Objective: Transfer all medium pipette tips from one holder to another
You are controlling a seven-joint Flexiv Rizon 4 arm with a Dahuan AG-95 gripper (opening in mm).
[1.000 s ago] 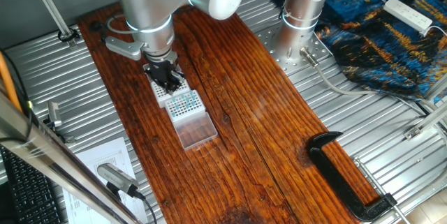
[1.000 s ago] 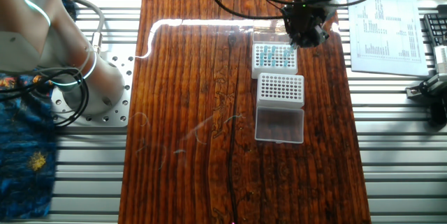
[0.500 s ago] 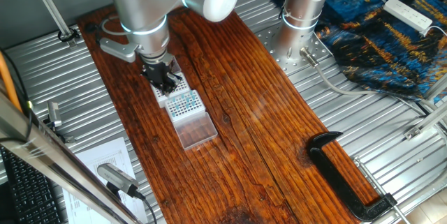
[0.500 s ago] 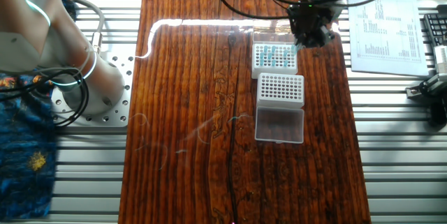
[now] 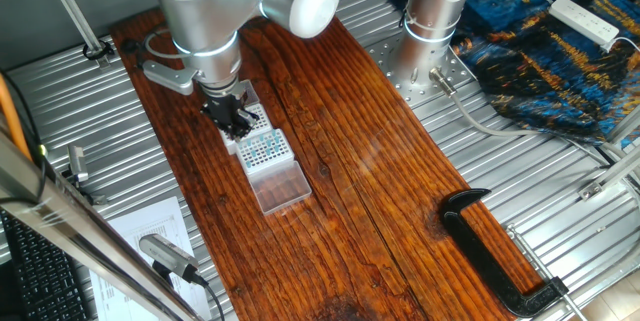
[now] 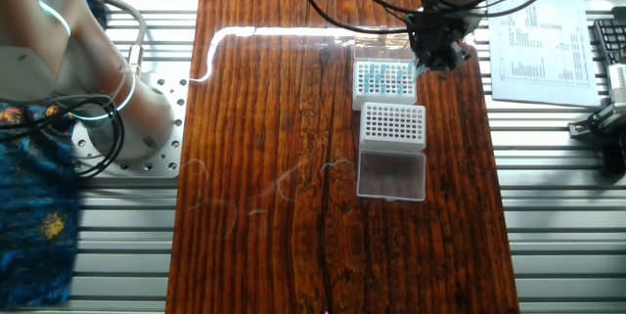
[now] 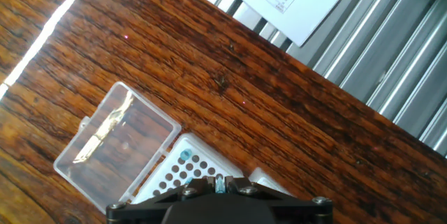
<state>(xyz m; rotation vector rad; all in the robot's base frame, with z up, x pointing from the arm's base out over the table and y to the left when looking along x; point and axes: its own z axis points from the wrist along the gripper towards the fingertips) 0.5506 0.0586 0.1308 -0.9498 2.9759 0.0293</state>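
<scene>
My gripper (image 5: pixel 231 119) hangs at the outer edge of the white rack (image 6: pixel 383 81) that carries several teal-blue medium pipette tips (image 6: pixel 377 79); in the other fixed view the gripper (image 6: pixel 437 57) is just right of that rack. In the hand view the gripper (image 7: pixel 221 181) is shut on one teal pipette tip (image 7: pixel 221 184). Below it lies the white holder with rows of holes (image 7: pixel 171 175), with several blue tips (image 7: pixel 185 155) standing in it. This holder (image 6: pixel 394 125) is the tip rack itself, its clear lid (image 6: pixel 391 175) folded open.
A printed sheet (image 6: pixel 538 30) lies on the metal slats left of the wooden board (image 6: pixel 274 157). A black clamp (image 5: pixel 500 251) rests on the board's near end. The robot base (image 5: pixel 430 21) and a blue cloth (image 5: pixel 560 51) are at the back.
The gripper has drifted off the middle of the tip rack toward its outer edge and the printed sheet. The holders have not moved.
</scene>
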